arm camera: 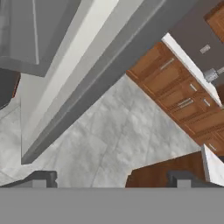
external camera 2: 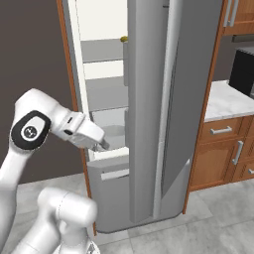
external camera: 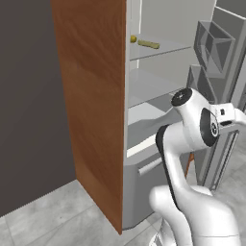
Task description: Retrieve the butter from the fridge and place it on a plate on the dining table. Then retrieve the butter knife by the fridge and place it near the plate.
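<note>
Step in hand: fetching the butter point(external camera: 148, 44) from the fridge point(external camera 2: 149, 114), whose door stands open. The butter lies on an upper shelf, far in, well above the hand. Next move likely calls for raising the arm and turning the gripper point(arm camera: 111, 179) toward that shelf. Fingers point(arm camera: 43, 178) are spread wide, holding and touching nothing, pointing at the floor point(arm camera: 113, 140).
</note>
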Robot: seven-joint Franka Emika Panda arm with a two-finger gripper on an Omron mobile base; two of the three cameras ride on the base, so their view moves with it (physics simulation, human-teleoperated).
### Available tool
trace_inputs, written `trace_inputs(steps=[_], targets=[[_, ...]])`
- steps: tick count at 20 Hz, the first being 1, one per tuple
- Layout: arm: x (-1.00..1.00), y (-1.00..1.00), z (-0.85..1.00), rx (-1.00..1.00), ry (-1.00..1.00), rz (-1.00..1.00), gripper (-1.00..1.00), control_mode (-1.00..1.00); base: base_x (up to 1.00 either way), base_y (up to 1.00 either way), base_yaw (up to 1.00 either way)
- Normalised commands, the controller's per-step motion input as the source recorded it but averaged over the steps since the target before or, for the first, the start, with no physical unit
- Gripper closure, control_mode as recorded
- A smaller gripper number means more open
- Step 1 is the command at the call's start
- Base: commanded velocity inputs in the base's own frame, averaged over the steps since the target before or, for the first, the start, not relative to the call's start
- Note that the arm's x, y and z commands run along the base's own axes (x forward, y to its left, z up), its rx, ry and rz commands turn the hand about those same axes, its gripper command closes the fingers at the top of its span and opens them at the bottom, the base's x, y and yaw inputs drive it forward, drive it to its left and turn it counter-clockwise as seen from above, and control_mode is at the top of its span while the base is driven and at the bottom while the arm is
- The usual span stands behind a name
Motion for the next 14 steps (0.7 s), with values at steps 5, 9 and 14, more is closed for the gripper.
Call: trace_inputs(steps=[5, 9, 14], targets=[[0.15, 0.50, 0.00, -0.16, 0.15, 0.01, -1.00, -1.00, 0.00, 0.00, 0.00], [0.35, 0.09, 0.00, -0.08, 0.20, 0.12, -1.00, -1.00, 0.00, 0.00, 0.00], [0.40, 0.01, 0.04, -0.08, 0.20, 0.06, -1.00, -1.00, 0.00, 0.00, 0.00]])
